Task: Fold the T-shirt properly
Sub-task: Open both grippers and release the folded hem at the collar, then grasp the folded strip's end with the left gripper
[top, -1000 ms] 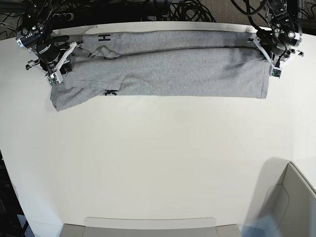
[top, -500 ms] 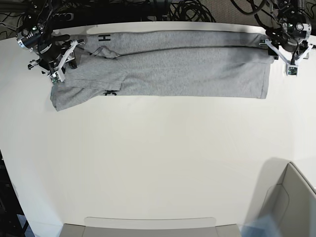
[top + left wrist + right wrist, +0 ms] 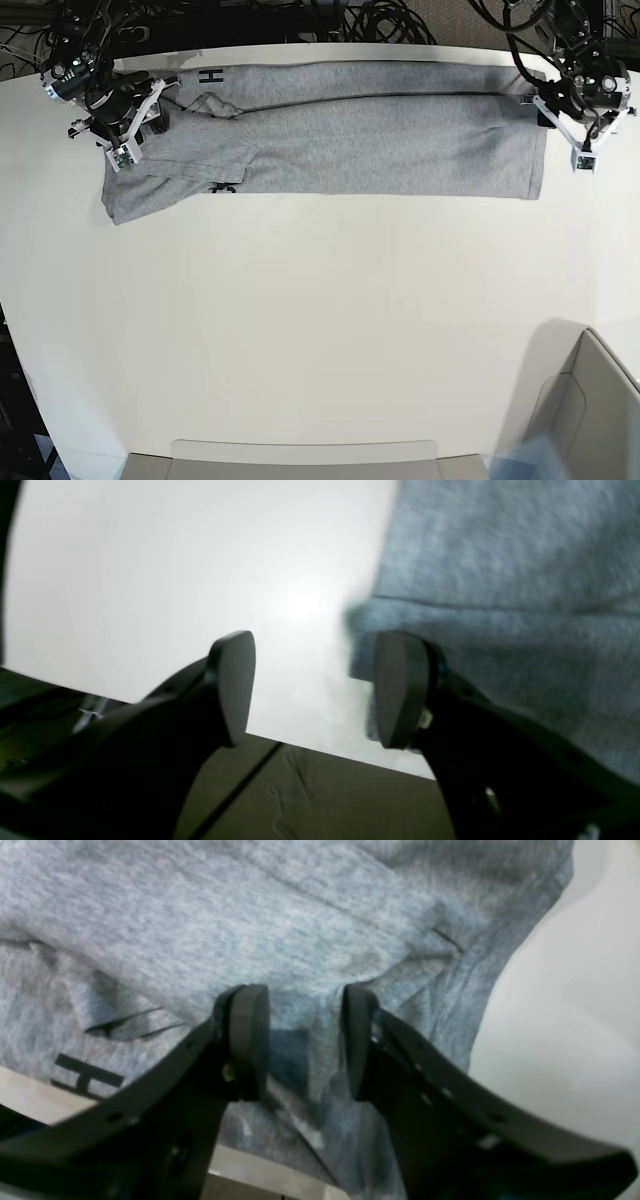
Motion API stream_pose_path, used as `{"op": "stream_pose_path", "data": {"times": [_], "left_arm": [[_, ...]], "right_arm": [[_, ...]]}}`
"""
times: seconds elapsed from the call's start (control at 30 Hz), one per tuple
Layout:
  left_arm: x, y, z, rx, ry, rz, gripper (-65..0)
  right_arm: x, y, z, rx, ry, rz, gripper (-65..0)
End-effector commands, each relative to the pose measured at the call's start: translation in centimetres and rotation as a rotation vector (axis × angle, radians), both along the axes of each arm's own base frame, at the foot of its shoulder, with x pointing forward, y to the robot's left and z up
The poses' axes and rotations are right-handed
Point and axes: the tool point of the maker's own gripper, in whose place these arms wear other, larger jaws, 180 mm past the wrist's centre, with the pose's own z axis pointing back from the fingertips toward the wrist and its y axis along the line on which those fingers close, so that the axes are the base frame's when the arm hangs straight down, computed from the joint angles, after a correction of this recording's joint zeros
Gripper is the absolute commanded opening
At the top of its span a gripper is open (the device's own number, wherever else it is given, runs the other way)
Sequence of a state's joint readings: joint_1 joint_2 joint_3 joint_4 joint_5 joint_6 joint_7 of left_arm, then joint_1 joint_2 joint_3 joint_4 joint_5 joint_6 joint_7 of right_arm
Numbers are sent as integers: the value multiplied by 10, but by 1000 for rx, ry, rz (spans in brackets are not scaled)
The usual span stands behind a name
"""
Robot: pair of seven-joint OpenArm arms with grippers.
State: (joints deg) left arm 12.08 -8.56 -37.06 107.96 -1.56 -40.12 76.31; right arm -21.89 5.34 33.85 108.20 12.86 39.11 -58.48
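Observation:
The heather-grey T-shirt [image 3: 360, 135] lies folded into a long band along the table's far edge, with a sleeve [image 3: 140, 195] sticking out at the left and a black letter H [image 3: 210, 77] showing. My right gripper [image 3: 133, 125] hovers open over the shirt's left end; in the right wrist view [image 3: 302, 1040] grey fabric [image 3: 310, 930] lies under and between its fingers. My left gripper [image 3: 560, 125] is open at the shirt's right end; in the left wrist view [image 3: 315, 690] one finger [image 3: 400, 690] sits over the shirt's edge [image 3: 500, 605] and the other over bare table.
The white table [image 3: 320, 320] stretches toward me. A grey box [image 3: 590, 410] stands at the near right corner and a flat tray [image 3: 300, 460] at the near edge. Cables [image 3: 380, 20] lie beyond the far edge. The table edge [image 3: 310, 752] is close under my left gripper.
My left gripper moved off the shirt's right end, outward and then slightly back. My right gripper moved a little inward over the shirt. The shirt stays put.

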Motion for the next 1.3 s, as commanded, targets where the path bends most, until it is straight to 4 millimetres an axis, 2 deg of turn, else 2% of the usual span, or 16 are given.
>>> {"op": "stream_pose_path", "data": {"times": [0.0,0.1,0.3,0.43,0.57,0.67,0.77,0.83,0.93,1.1,1.2,1.27], "left_arm": [[3,1,0,5,-1,-12,-275],[4,-6,-19,-44,37,-14,-276],[11,-8,-37,-95,17,-7,-276],[1,-14,-62,-155,60,10,-276],[1,-10,-63,-151,67,8,-276],[-3,-10,-71,-160,105,-8,-276],[-14,-28,-101,-221,221,-75,-276],[-22,-47,-122,-313,249,-86,-276],[-25,-64,-136,-436,232,-79,-289],[-24,-72,-139,-519,226,-110,-317],[-22,-77,-138,-535,236,-158,-364],[-23,-79,-139,-532,252,-181,-421]], "right_arm": [[9,0,9,-2,-44,22,-406],[11,0,10,-2,-47,22,-406],[11,-1,10,-6,-47,23,-406],[11,0,10,-4,-47,22,-406],[11,0,10,-4,-47,22,-406],[11,0,10,-4,-47,22,-406],[11,0,10,-4,-47,22,-406],[11,0,10,-3,-47,23,-406],[11,0,10,-3,-47,23,-406],[10,-1,9,-7,-44,23,-406],[10,-1,9,-5,-44,23,-406],[10,0,9,-4,-44,22,-406]]}}
